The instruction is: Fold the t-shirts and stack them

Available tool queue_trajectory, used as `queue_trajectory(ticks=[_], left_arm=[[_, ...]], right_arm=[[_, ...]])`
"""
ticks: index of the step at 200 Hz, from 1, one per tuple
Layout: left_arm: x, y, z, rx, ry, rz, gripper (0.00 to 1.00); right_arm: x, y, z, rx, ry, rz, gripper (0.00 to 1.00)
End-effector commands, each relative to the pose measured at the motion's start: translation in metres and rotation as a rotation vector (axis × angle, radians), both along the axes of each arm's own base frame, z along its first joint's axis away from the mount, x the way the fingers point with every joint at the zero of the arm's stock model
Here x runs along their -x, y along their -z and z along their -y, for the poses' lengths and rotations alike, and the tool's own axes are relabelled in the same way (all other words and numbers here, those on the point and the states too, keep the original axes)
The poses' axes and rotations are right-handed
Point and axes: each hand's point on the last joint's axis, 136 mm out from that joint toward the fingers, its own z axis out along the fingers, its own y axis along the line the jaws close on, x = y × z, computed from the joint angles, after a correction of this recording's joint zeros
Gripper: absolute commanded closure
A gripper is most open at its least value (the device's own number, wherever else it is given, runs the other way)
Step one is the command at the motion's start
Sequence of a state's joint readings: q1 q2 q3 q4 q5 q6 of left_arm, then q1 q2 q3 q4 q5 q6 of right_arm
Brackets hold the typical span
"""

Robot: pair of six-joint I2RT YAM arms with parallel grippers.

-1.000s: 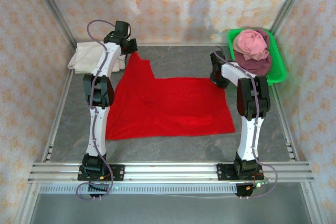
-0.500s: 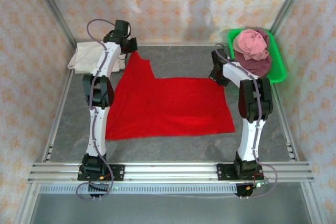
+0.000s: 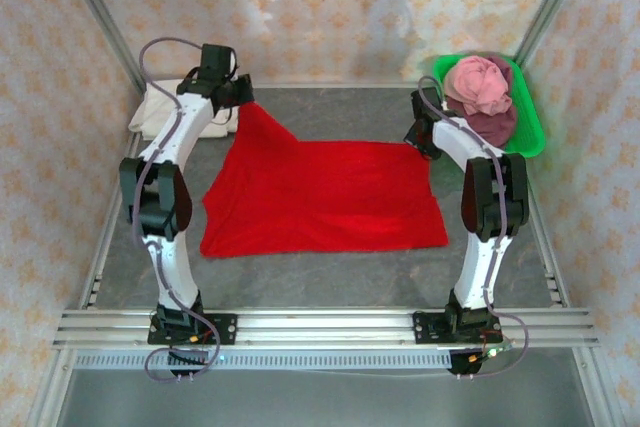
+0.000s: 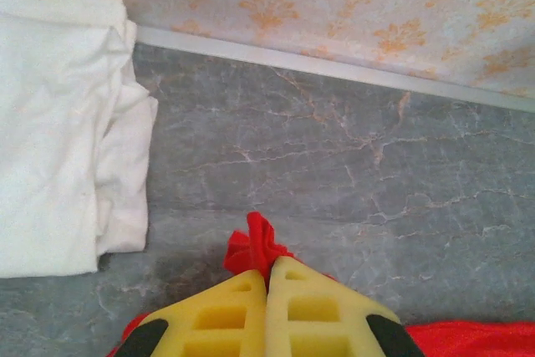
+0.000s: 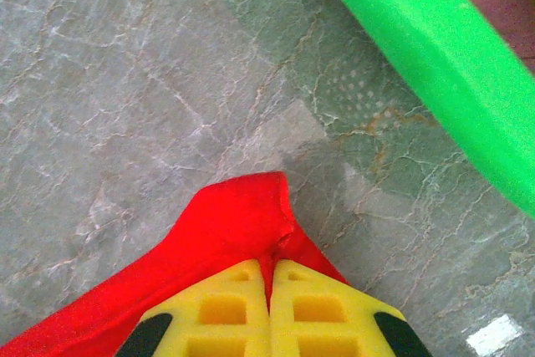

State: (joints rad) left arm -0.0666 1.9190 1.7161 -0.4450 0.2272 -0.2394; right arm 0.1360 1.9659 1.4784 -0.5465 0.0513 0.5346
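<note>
red t-shirt (image 3: 320, 197): spread mostly flat mid-frame on the grey worktop (image 3: 340, 117) in the top view. Its upper-left corner is pulled to a peak toward the upper left, and its lower edge runs across the middle of the frame.
left gripper (image 4: 269, 265): yellow fingers pressed together, pinching a small bunch of red cloth that pokes out past the tips. In the top view it sits at the peaked upper-left corner of the red t-shirt.
right gripper (image 5: 269, 267): fingers pressed together on the red t-shirt's upper-right corner. A flap of red sticks out ahead of the tips, low over the worktop.
white t-shirt (image 4: 50, 123): folded, lying flat on the worktop at the upper left of the top view, near the left gripper but apart from the red cloth.
green tray (image 3: 530, 132): upper right of the top view. Its rim crosses the upper right of the right wrist view, close to the pinched corner but not touching it.
pink t-shirt (image 3: 478, 82): crumpled, on top of the heap in the green tray.
maroon t-shirt (image 3: 492, 125): under the pink t-shirt in the same tray, bunched.
</note>
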Motion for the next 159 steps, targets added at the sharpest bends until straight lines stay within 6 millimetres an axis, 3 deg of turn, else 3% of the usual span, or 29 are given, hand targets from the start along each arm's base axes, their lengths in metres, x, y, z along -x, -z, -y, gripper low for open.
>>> queue_trajectory(ticks=[1, 79, 126, 159], left_arm=[[0.005, -0.013, -0.002, -0.039, 0.014, 0.118, 1.0], [0.071, -0.019, -0.005, -0.091, 0.005, 0.111, 1.0], [0.119, -0.009, -0.028, -0.156, -0.113, 0.053, 1.0], [0.146, -0.004, -0.023, -0.157, -0.104, 0.005, 1.0]], right_arm=[[0.004, -0.005, 0.005, 0.011, 0.002, 0.018, 1.0], [0.003, -0.02, -0.008, -0.014, -0.128, 0.102, 1.0], [0.018, -0.021, -0.006, 0.008, -0.165, 0.093, 1.0], [0.028, -0.022, -0.007, -0.001, -0.176, 0.081, 1.0]])
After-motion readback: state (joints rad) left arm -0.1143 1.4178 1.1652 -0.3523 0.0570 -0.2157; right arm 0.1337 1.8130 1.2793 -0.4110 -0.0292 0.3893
